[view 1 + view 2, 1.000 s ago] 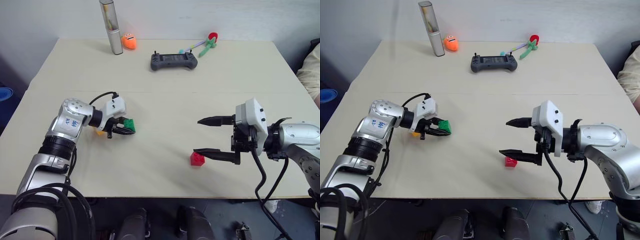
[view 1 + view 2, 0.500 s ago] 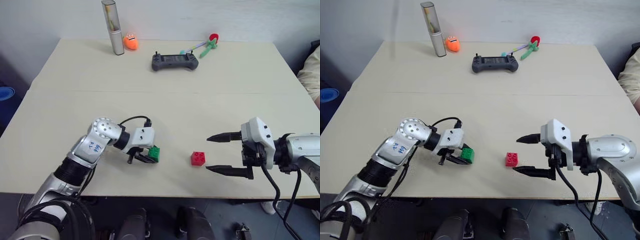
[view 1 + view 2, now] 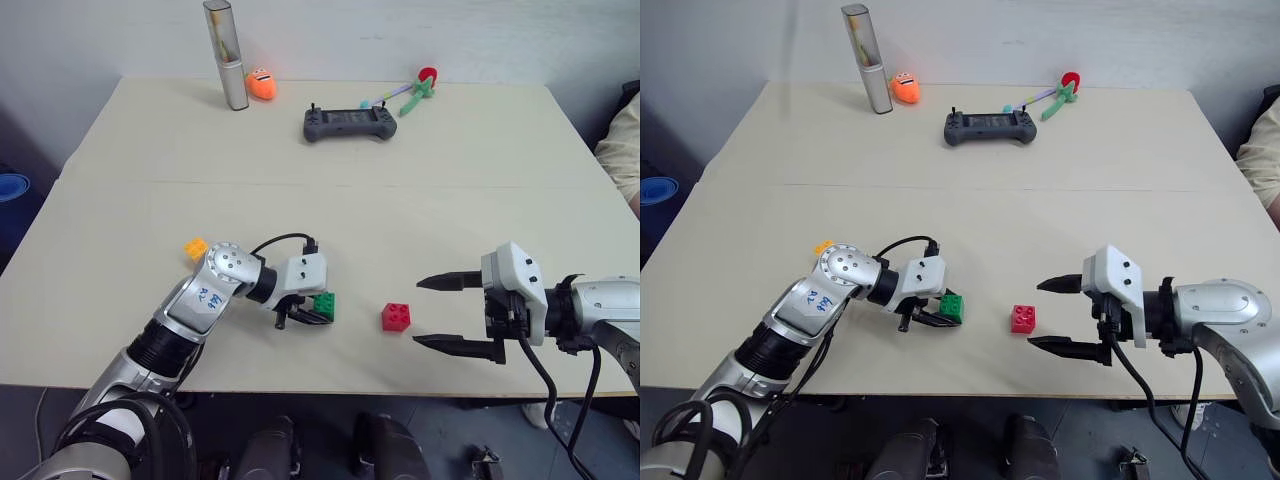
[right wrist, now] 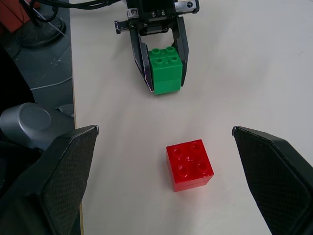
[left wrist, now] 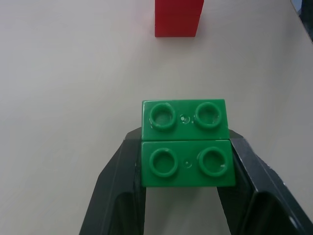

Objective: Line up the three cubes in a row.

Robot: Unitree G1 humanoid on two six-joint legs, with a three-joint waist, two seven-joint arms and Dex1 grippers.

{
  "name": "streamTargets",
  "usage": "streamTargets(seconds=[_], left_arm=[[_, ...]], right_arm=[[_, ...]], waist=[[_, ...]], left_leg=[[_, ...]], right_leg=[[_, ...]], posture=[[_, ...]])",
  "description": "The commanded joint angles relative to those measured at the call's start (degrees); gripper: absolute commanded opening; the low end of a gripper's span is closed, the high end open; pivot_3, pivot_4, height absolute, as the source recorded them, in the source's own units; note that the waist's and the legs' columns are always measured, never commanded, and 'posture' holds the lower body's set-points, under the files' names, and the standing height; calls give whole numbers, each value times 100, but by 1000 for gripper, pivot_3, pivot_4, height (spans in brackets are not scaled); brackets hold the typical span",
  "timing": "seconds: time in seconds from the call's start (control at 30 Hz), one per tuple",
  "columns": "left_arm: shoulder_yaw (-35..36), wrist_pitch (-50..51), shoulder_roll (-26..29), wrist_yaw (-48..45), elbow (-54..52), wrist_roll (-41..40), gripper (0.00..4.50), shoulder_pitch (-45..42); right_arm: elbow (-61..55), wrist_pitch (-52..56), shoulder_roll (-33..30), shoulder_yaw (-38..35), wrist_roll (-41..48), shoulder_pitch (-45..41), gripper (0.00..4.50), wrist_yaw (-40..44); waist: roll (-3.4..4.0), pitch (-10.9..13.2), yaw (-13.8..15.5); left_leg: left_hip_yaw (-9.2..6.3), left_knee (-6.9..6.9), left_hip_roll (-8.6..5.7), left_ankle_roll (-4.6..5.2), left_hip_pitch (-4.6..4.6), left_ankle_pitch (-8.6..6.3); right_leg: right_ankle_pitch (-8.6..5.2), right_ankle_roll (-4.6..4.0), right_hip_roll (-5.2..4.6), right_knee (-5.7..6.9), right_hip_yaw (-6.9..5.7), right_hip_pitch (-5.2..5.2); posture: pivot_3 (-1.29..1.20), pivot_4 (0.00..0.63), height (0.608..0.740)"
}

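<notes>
Left wrist view, green cube (image 5: 186, 143) between left gripper (image 5: 186, 196) fingers, red cube (image 5: 178, 18) ahead

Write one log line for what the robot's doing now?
left gripper: shut on green cube | right gripper: open, beside red cube | yellow cube: apart

The green cube (image 5: 185, 142) is glossy moulded plastic, studs catching a bit of shine, sitting between the left gripper's (image 5: 183, 196) matt black fingers (image 5: 113, 188). The red cube (image 4: 190, 165) just past it is the same shiny plastic, and so is the yellow-orange cube (image 3: 196, 248) back behind that arm's brushed-metal wrist. The right gripper's (image 4: 164, 181) fingers (image 4: 66, 164) have a fine woven, carbon-like texture with a white plastic housing behind. The table (image 3: 330, 200) is smooth, matt beige laminate. The game controller (image 3: 348, 123) looks like matt grey plastic.
</notes>
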Motion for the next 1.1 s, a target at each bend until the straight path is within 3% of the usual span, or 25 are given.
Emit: streamTargets(seconds=[0.03,0.23,0.37,0.5,0.6,0.7,0.9,1.1], left_arm=[[117,306,20,-25,-353,-224,2728,32],[955,1241,510,-27,-956,-901,4433,167],[2142,1730,1301,-54,-1378,-1497,4473,822],[3445,1556,1948,135,-1108,-1665,4473,1719],[4572,998,2186,502,-472,-1391,4473,2676],[5037,685,2182,783,-258,-1343,4473,3230],[5210,101,2219,1150,327,-1289,4473,3408],[4259,-82,2311,982,932,-1236,4473,2284]], right_arm=[[-123,-115,28,-131,45,-64,4500,-31],[-14,-103,78,-68,69,-177,4500,12],[169,-185,106,40,-4,-309,4500,124],[340,-263,121,121,-32,-524,4500,227],[466,-279,157,136,0,-722,4500,279],[557,-277,164,176,1,-835,4500,325],[646,-68,174,216,161,-1063,4500,396],[676,-1,188,192,190,-1137,4500,373]], waist=[[0,0,-1],[0,0,-12],[1,0,-58],[1,0,-48],[1,0,-41],[1,0,-3],[1,0,-1],[1,0,-7]], left_leg=[[0,0,0,0,0,0],[-1,0,3,-1,1,0],[0,-2,11,-11,3,-5],[-1,-1,16,-16,6,-7],[0,-2,15,-16,8,-9],[-1,-5,16,-19,8,-14],[-8,-7,10,-22,7,-25],[-4,-15,8,-24,6,-26]], right_leg=[[0,0,0,0,0,0],[0,0,-2,0,1,0],[-1,-2,-1,-2,5,-1],[-4,-7,1,-2,3,0],[-4,-7,-4,-7,5,1],[-4,-7,-6,-9,4,0],[-4,-7,-28,-31,3,-2],[-4,-7,-29,-15,1,-8]], posture=[[0,150,740],[0,150,740],[0,150,740],[0,150,740],[0,150,740],[0,150,740],[0,150,740],[0,150,740]])
